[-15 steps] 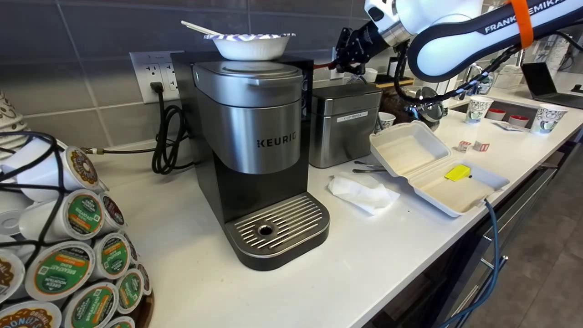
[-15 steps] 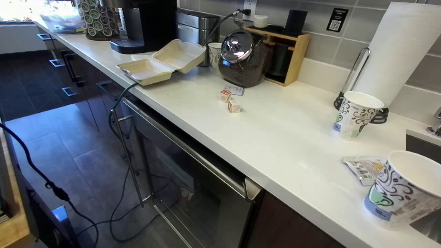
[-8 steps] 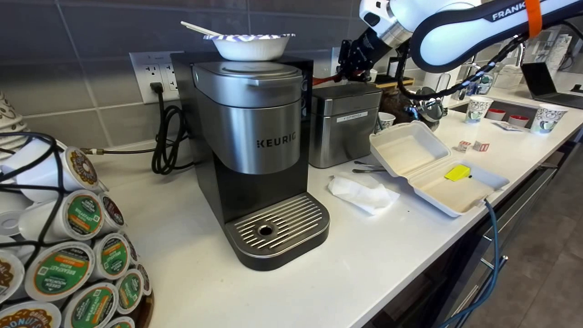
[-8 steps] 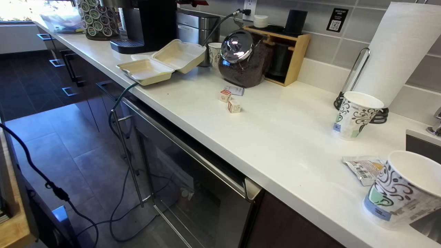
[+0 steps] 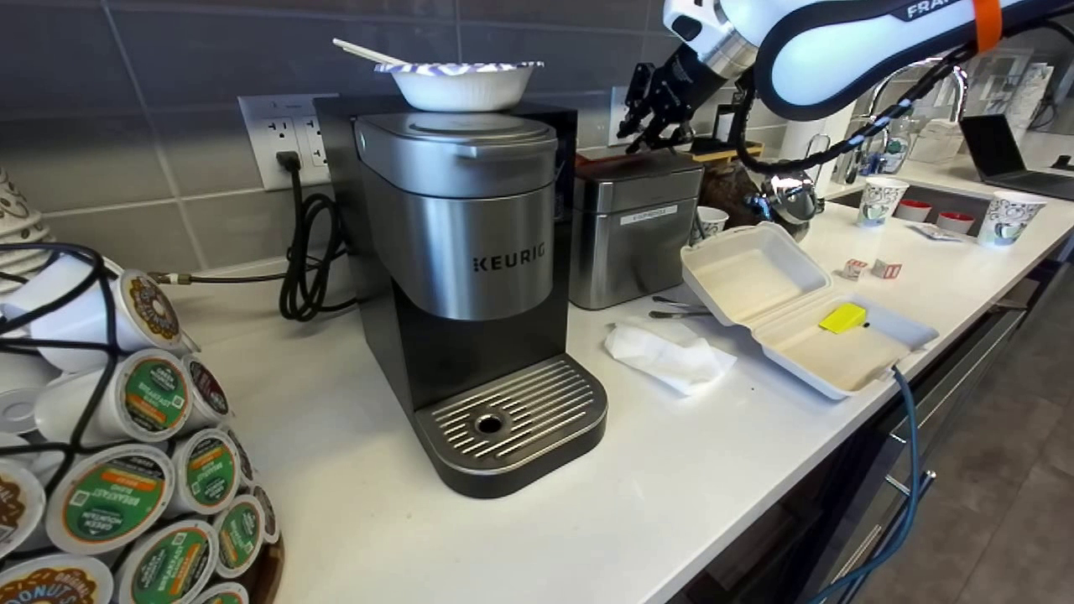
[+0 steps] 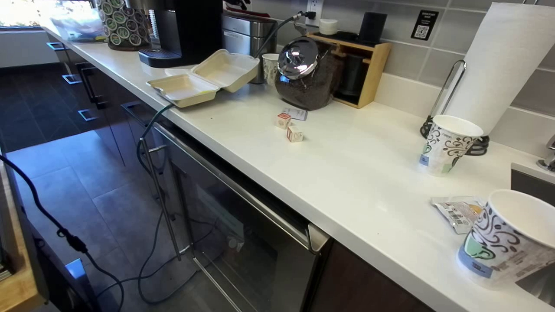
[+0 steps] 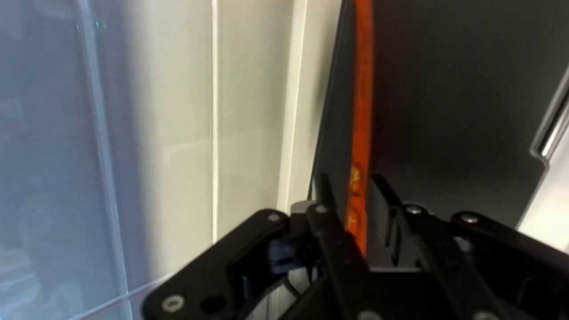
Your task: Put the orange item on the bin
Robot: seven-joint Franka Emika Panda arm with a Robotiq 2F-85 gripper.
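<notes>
The orange item [image 7: 363, 111] is a long, thin orange-red strip in the wrist view. It lies on the dark top of the metal bin [image 5: 642, 243], near the wall side. Its far part shows beside the coffee maker in an exterior view [image 5: 597, 154], and it shows along the bin's top in an exterior view [image 6: 253, 14]. My gripper [image 7: 352, 189] is open, with one finger on each side of the strip and a gap beside it. In an exterior view the gripper [image 5: 642, 143] is just above the bin's lid. The strip's near end is hidden by a finger.
The coffee maker [image 5: 470, 226] with a paper bowl [image 5: 466, 86] on top stands beside the bin. The tiled wall [image 7: 249, 111] is close behind. An open foam tray [image 5: 839, 369] with a yellow piece [image 5: 843, 318], a napkin [image 5: 669, 356] and a glass jar [image 6: 310, 82] are nearby.
The gripper has come down with the orange item onto the bin's top, then opened. The item now lies on the lid, and the fingers stand slightly above it.
</notes>
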